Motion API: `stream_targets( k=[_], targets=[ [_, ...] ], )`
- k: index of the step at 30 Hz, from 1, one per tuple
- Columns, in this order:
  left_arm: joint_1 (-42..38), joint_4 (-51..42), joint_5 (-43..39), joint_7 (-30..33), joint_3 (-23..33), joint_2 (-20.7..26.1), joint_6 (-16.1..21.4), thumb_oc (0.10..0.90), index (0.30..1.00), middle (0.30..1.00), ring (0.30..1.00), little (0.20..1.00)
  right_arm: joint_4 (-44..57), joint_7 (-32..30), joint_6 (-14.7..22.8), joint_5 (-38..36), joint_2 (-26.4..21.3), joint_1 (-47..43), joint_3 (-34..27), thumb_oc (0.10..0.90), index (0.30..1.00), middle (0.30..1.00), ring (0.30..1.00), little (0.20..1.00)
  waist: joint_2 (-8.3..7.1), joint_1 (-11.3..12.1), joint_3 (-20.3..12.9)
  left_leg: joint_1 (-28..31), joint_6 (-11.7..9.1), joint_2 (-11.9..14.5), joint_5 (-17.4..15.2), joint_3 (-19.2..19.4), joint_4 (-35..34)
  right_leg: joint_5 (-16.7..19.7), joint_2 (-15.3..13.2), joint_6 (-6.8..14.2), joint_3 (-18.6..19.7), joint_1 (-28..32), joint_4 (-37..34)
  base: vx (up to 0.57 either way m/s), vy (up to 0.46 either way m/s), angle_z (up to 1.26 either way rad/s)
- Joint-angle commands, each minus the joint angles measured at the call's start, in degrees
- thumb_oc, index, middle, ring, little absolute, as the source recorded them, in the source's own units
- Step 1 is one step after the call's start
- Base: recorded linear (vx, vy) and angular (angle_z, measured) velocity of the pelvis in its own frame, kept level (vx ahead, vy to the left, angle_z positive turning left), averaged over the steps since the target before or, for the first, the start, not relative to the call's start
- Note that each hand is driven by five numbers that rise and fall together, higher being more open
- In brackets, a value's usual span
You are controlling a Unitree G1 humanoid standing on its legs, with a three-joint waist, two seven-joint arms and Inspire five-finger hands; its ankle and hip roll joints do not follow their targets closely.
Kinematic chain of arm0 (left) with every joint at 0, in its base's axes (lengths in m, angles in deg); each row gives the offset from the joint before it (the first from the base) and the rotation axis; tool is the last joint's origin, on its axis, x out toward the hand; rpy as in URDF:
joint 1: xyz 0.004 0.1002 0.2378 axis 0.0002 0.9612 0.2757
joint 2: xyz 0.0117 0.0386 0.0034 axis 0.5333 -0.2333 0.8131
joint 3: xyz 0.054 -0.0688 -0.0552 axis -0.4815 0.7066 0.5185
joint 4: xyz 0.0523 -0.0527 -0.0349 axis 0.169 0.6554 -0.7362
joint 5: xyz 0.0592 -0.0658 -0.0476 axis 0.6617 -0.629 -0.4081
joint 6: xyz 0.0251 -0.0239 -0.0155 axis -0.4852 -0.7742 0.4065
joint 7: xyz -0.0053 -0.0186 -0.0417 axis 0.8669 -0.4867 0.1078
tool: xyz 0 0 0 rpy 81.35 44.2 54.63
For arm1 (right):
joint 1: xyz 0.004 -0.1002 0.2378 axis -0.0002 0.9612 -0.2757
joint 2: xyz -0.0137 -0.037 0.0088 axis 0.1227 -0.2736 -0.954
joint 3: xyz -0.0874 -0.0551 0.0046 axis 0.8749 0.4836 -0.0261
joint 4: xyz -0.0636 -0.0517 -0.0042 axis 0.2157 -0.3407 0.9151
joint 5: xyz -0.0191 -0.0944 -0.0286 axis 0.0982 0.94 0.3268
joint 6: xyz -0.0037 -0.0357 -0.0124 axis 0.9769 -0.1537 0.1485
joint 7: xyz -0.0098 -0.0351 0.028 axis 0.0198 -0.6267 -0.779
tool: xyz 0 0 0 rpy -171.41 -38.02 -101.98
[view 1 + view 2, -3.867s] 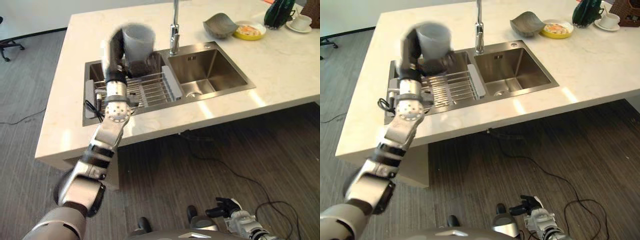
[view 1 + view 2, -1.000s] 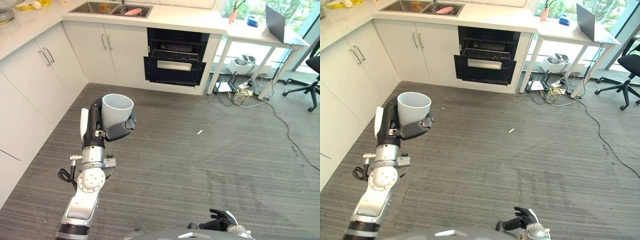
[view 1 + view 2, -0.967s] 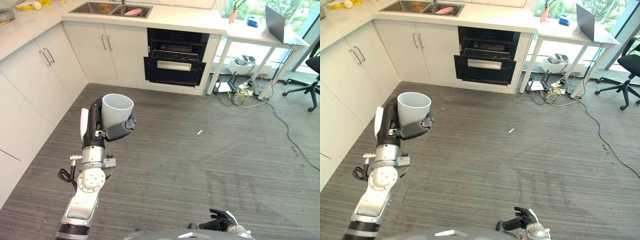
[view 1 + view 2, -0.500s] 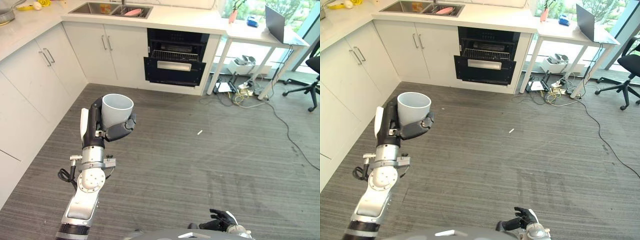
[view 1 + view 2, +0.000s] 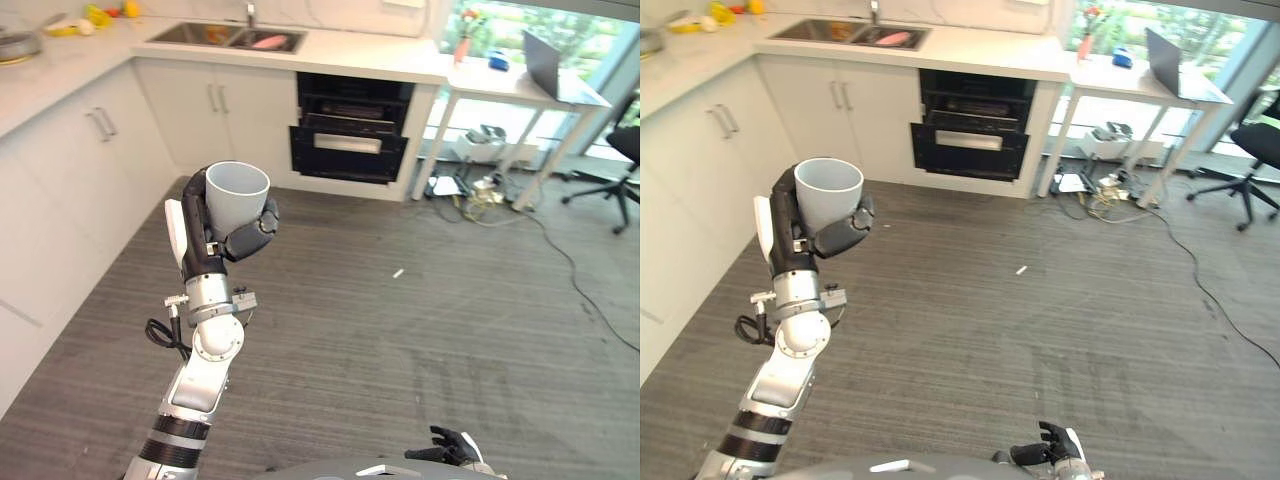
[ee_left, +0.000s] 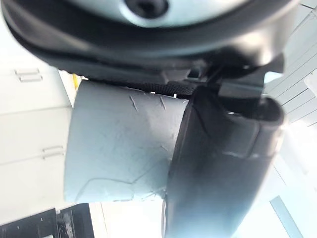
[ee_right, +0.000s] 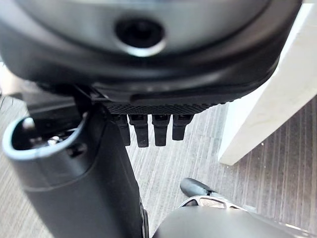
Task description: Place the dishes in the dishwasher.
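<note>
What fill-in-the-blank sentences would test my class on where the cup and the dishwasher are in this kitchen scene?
1. The left hand is curled round a grey ____.
2. The cup is held with its mouth facing ____.
3. The dishwasher has its door ____.
4. The sink lies in the counter to the ____ of the dishwasher.

Missing words: cup; up; open; left

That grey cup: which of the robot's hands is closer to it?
Left. The left hand is curled round the grey cup, holding it upright above the floor. The right hand hangs low, far from it.
</note>
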Motion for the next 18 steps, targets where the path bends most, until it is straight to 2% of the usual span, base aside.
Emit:
stream_targets(
  k=[1,2,3,4,5,6,7,8,9,10,11,12,13,14,15,16,18],
  targets=[
    [-6.1,-6.4,2.3,2.3,3.8,2.6,4.5,0.400,0.300,0.300,0.300,0.300,-1.9,-1.2,0.7,1.6,0.9,-0.8,0.9,0.800,0.900,0.900,0.900,0.900,-1.56,0.2,2.9,-1.7,-0.3,-3.0,0.2,2.0,0.2,-6.9,2.3,-0.5,-1.4,2.6,1.5,-0.01,-0.068,0.79],
    [-5.4,-6.4,1.5,2.3,4.1,2.7,4.9,0.400,0.300,0.300,0.300,0.300,-2.5,-1.1,0.5,2.3,0.5,-0.9,0.8,0.800,0.900,0.900,0.900,0.900,-1.49,1.5,3.9,-3.0,-0.8,-2.9,0.7,0.2,1.2,-7.5,2.1,-0.8,-3.7,2.7,1.9,-0.02,-0.102,1.02],
    [-5.0,-6.5,0.8,2.2,4.3,2.7,5.5,0.400,0.300,0.300,0.300,0.300,-2.4,-1.2,0.5,2.5,0.2,-1.1,0.8,0.800,0.900,0.900,0.900,0.900,-1.65,1.8,4.7,-4.4,-0.8,-3.1,0.1,-0.5,4.1,-7.9,1.7,-1.1,-4.5,2.6,2.3,-0.04,-0.116,0.84],
    [-4.4,-6.9,0.1,1.9,4.5,2.8,6.0,0.400,0.300,0.300,0.300,0.300,-2.3,-1.3,0.5,2.8,-0.2,-1.2,1.0,0.800,0.900,0.900,0.900,0.900,-1.75,2.2,5.9,-6.8,-1.3,-3.4,-1.8,-0.9,9.3,-8.7,1.4,-1.6,-4.9,2.5,3.0,-0.05,-0.094,1.19],
    [-3.7,-7.2,-0.6,1.5,4.7,2.9,6.6,0.400,0.300,0.300,0.300,0.300,-1.8,-1.3,0.7,3.0,-0.8,-1.4,1.1,0.800,0.900,0.900,0.900,0.900,-1.74,2.5,6.9,-9.3,-2.2,-4.0,-2.1,0.2,15.6,-9.2,1.1,-2.1,-5.2,2.2,3.4,-0.03,-0.049,1.39],
    [-2.9,-7.6,-1.0,1.3,5.1,2.7,6.9,0.400,0.300,0.300,0.300,0.300,-1.5,-1.2,0.7,3.4,-1.2,-1.1,1.2,0.800,0.900,0.900,0.900,0.900,-1.68,2.5,7.1,-11.4,-2.7,-3.5,-1.1,2.1,18.7,-9.4,0.9,-2.4,-5.8,2.0,3.4,0.04,-0.038,1.30],
    [-2.0,-8.2,-1.4,1.1,5.5,2.6,7.1,0.400,0.300,0.300,0.300,0.300,-1.0,-0.9,0.8,3.7,-1.5,-0.7,1.2,0.800,0.900,0.900,0.900,0.900,-1.67,2.4,7.4,-13.0,-3.4,-1.5,0.2,6.4,21.7,-9.8,1.0,-2.7,-6.7,3.1,2.8,0.10,-0.038,0.88],
    [-1.9,-8.4,-1.3,0.7,5.2,2.5,7.0,0.400,0.300,0.300,0.300,0.300,-1.0,-0.9,0.6,3.9,-1.8,-1.1,1.3,0.800,0.900,0.900,0.900,0.900,-1.56,2.4,8.0,-15.0,-4.0,1.6,3.4,11.1,22.9,-10.1,1.2,-2.5,-7.8,4.2,1.8,0.18,-0.035,0.52],
    [-1.6,-8.4,-1.1,0.4,4.7,2.7,6.8,0.400,0.300,0.300,0.300,0.300,-1.3,-1.1,0.3,4.0,-2.1,-1.6,1.2,0.800,0.900,0.900,0.900,0.900,-0.96,2.3,8.2,-16.3,-4.1,4.9,4.3,16.9,18.8,-11.0,1.5,-1.8,-9.4,5.3,1.1,0.22,0.005,0.34],
    [-1.1,-8.3,-1.0,-0.1,4.6,2.6,6.5,0.400,0.300,0.300,0.300,0.300,-1.7,-1.3,-0.1,4.1,-2.2,-1.6,0.9,0.800,0.900,0.900,0.900,0.900,-0.92,3.1,8.2,-16.7,-3.6,5.3,4.0,17.9,16.3,-11.3,1.2,-1.3,-9.4,6.2,1.1,0.38,0.086,0.40],
    [-0.3,-7.9,-1.0,-0.3,4.9,2.4,6.4,0.400,0.300,0.300,0.300,0.300,-2.1,-1.5,-0.4,4.0,-2.2,-1.6,0.2,0.800,0.900,0.900,0.900,0.900,-0.62,3.9,8.3,-19.1,-3.8,6.3,5.3,17.8,12.9,-12.0,1.2,-0.5,-8.9,8.0,0.8,0.41,0.139,0.45],
    [0.2,-7.9,-1.4,-0.1,5.1,2.0,6.4,0.400,0.300,0.300,0.300,0.300,-2.6,-1.7,-0.6,4.3,-2.5,-1.7,-0.3,0.800,0.900,0.900,0.900,0.900,-0.48,4.4,8.2,-20.4,-3.7,7.5,8.0,18.0,8.0,-11.8,0.9,0.3,-10.1,8.5,1.1,0.46,0.198,0.31],
    [0.6,-8.0,-1.7,-0.1,5.4,1.7,6.4,0.400,0.300,0.300,0.300,0.300,-3.0,-1.7,-0.7,4.6,-2.8,-1.8,-0.4,0.800,0.900,0.900,0.900,0.900,-0.48,4.7,8.0,-20.8,-3.8,8.4,9.1,18.0,4.6,-12.0,0.4,1.0,-10.2,9.2,1.3,0.26,0.140,0.06],
    [0.6,-8.0,-1.7,-0.1,5.4,1.7,6.4,0.400,0.300,0.300,0.300,0.300,-3.0,-1.7,-0.7,4.6,-2.8,-1.8,-0.4,0.800,0.900,0.900,0.900,0.900,-0.48,4.7,8.0,-20.8,-3.8,8.4,9.1,18.0,4.6,-12.0,0.4,1.0,-10.2,9.2,1.3,0.30,0.137,-0.07],
    [1.2,-8.2,-1.7,-0.2,5.8,1.7,6.3,0.400,0.300,0.300,0.300,0.300,-3.2,-1.7,-0.8,5.2,-3.1,-1.8,-0.5,0.800,0.900,0.900,0.900,0.900,-0.54,5.1,7.8,-21.4,-4.2,9.5,10.5,17.4,2.3,-12.6,0.1,1.5,-9.7,10.3,1.4,0.49,0.204,-0.01],
    [1.7,-8.6,-1.5,-0.1,7.0,2.0,6.2,0.400,0.300,0.300,0.300,0.300,-3.5,-1.5,-0.8,6.5,-3.0,-1.8,0.0,0.800,0.900,0.900,0.900,0.900,-0.58,5.9,6.7,-21.5,-4.6,11.1,12.4,16.3,2.2,-13.7,-0.3,2.5,-7.5,12.2,2.5,0.68,0.246,-0.41],
    [1.8,-9.2,-1.6,-0.7,7.2,2.3,5.7,0.400,0.300,0.300,0.300,0.300,-4.1,-1.2,-1.1,7.5,-2.0,-1.3,0.0,0.800,0.900,0.900,0.900,0.900,-1.11,6.7,5.4,-20.0,-4.3,11.5,14.9,18.6,3.8,-16.3,-0.7,3.2,-5.9,14.4,6.0,0.62,0.186,-0.80]
  ],
)
